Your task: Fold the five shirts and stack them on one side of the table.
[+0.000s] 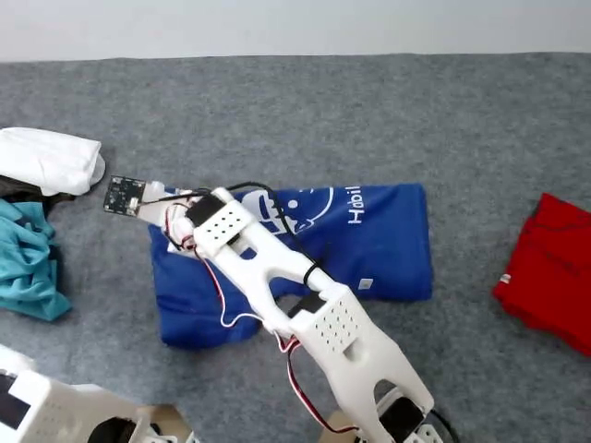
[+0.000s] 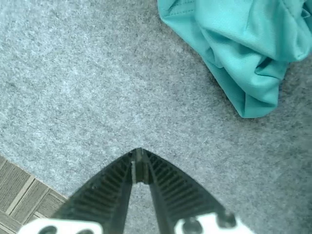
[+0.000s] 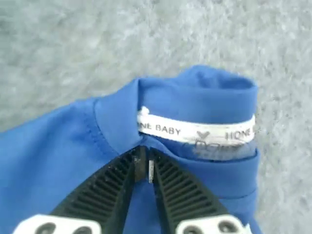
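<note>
**Blue shirt [image 1: 388, 240] gripped at the collar, fold half made**

You have the blue shirt lying mid-table on the grey mat [image 1: 277, 101], already doubled into a rough oblong with its print uppermost; your right arm [image 1: 277, 268] stretches across it from the near edge to the corner nearest the white shirt [image 1: 51, 159]. On the right wrist view your right gripper [image 3: 145, 166] has its jaws drawn almost together on the cloth just beside the neck label [image 3: 195, 130]; they look to be pinching the collar seam, though the contact itself is hard to see; a grip there makes sense, since the collar is the thickest edge and gives you a straight line to carry over.

Your left gripper [image 2: 140, 168] hangs above bare mat near the table's edge, jaws closed tip to tip on nothing; it sits clear of the blue cloth so it cannot snag the fold; the crumpled teal shirt [image 2: 234, 39] is near it but apart from the tips.

On the high view the teal shirt lies at the left edge, near the white shirt, which looks bunched up; a dark cloth [image 1: 28, 189] between them may be the fifth shirt; that side reads as the heap still to fold. A red shirt [image 1: 549, 268] lies well apart at the right edge. Judge the task early, with most folds left; lift low, or the lower layer may drag and undo the fold.
</note>
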You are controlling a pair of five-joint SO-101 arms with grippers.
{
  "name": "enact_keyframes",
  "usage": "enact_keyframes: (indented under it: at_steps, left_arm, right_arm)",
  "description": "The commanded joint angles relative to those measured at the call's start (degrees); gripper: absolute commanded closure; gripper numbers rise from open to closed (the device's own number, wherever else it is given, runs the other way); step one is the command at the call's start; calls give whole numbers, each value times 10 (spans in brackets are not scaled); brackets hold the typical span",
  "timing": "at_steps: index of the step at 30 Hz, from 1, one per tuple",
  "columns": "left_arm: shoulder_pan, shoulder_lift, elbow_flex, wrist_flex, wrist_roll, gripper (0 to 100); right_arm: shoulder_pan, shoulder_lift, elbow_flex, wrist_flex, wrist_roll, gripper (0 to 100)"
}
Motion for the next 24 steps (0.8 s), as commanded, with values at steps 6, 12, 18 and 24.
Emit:
enact_keyframes:
  at_steps: [6,12,18,24]
  left_arm:
    - [11,-8,-4,6,-4,998]
    - [28,-8,-4,6,-4,998]
    - [26,-8,-4,6,-4,998]
    - [26,-9,-5,7,-4,998]
  right_arm:
    - [46,94,-173,-47,67,981]
    - [47,149,-317,0,66,981]
    - [47,150,-410,126,65,976]
    - [20,149,-526,284,63,976]
